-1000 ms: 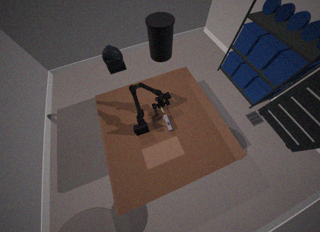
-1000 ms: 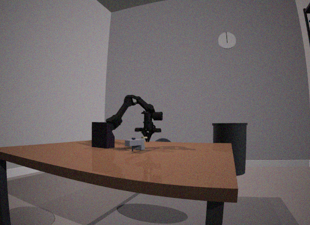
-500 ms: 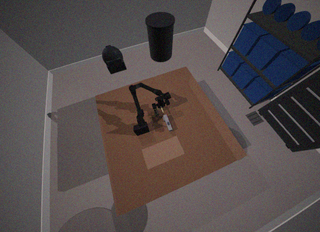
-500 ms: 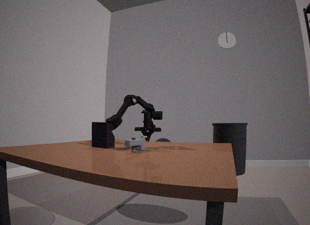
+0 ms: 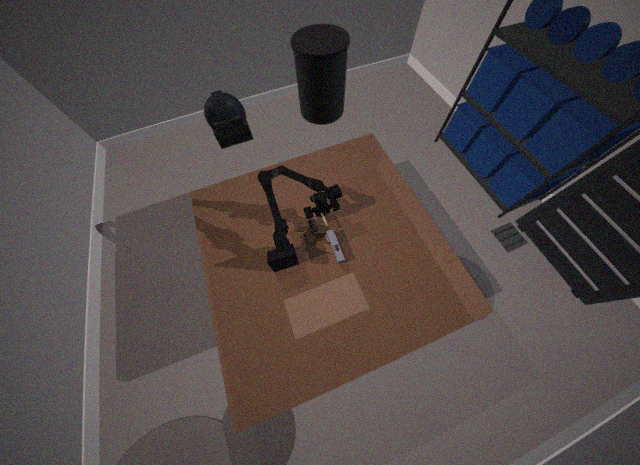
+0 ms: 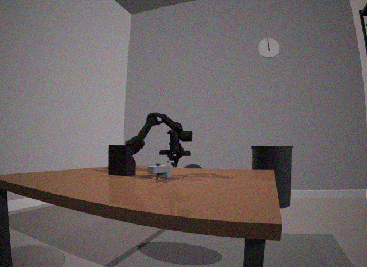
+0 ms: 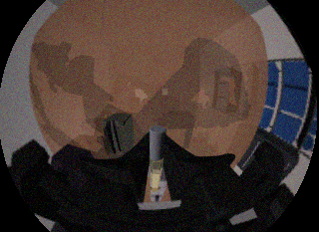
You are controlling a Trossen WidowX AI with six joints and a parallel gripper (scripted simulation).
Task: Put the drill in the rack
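Note:
My gripper (image 5: 323, 216) (image 6: 174, 164) (image 7: 155, 133) points down and is shut on the drill. The drill's grey rod (image 7: 157, 137) stands between the fingertips in the wrist view, with its yellow shank (image 7: 156, 177) (image 6: 170, 161) below it. The pale grey holder (image 5: 334, 245) (image 6: 160, 169) stands on the table. The shank shows above the holder's right end in the exterior view; I cannot tell whether they touch. The dark key (image 6: 157, 164) shows on top of the holder, and a dark tip shows below it. The dark slotted rack (image 7: 122, 133) is left of the fingers in the wrist view.
The black arm base (image 5: 282, 258) (image 6: 121, 159) stands on the brown table (image 5: 392, 315) (image 6: 222, 196). A paler rectangle (image 5: 326, 305) lies in front of the holder in the top view. A black bin (image 5: 320, 78) (image 6: 272, 160) stands beyond the table.

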